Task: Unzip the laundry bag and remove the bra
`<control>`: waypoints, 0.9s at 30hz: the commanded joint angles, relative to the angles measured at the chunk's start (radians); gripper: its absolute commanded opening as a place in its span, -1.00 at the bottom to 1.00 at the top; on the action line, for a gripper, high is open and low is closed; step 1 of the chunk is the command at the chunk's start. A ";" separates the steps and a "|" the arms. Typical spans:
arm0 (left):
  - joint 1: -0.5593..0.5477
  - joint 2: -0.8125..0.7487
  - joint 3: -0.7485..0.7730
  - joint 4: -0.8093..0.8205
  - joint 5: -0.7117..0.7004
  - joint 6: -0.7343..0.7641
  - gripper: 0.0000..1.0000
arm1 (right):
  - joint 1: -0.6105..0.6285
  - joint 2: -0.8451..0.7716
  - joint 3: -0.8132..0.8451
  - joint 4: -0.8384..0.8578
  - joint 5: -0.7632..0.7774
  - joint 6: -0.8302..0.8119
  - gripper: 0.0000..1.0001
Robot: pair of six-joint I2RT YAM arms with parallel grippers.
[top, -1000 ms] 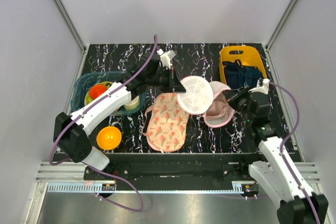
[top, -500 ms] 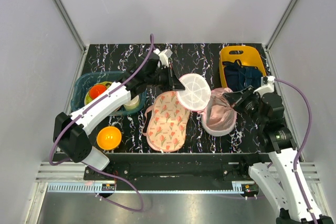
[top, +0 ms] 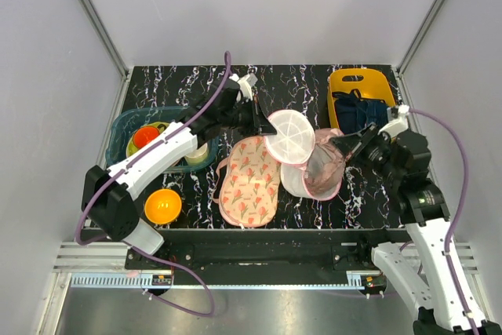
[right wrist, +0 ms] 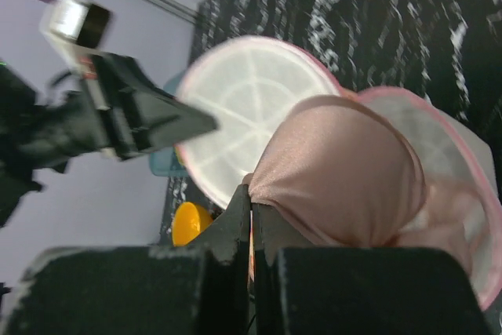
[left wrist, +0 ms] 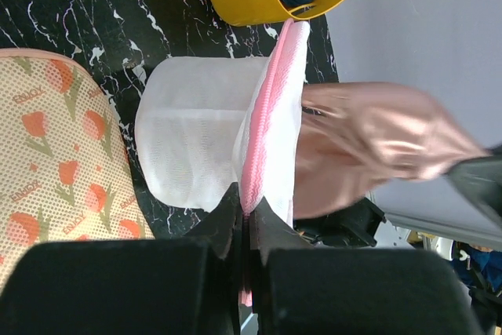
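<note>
The laundry bag [top: 296, 180] lies open at the table's middle, its round white mesh lid [top: 289, 136] tilted up. My left gripper [top: 263, 125] is shut on the bag's pink zipper trim [left wrist: 271, 127], fingertips pinched at the rim [left wrist: 245, 202]. The pale pink bra [top: 325, 162] bulges out of the bag's opening. My right gripper [top: 340, 145] is shut on the bra's edge [right wrist: 251, 202] and holds the bra [right wrist: 345, 170] lifted over the bag's pink-rimmed half [right wrist: 471, 194]. The bra also shows in the left wrist view [left wrist: 369, 143], stretched to the right.
A floral-print peach pad [top: 249, 182] lies left of the bag. A yellow bin [top: 353, 84] with a dark navy garment [top: 362, 111] stands at the back right. A teal basket [top: 121, 127] with bowls and an orange bowl [top: 162, 205] are at the left.
My right gripper has moved right and up with the bra, drawing it farther out of the bag. The bag's lower half has shifted left; the left gripper has barely moved.
</note>
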 commanded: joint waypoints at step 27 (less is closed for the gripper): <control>0.006 -0.013 -0.075 0.046 0.016 -0.026 -1.00 | -0.113 0.584 0.906 0.161 0.382 -0.259 -1.00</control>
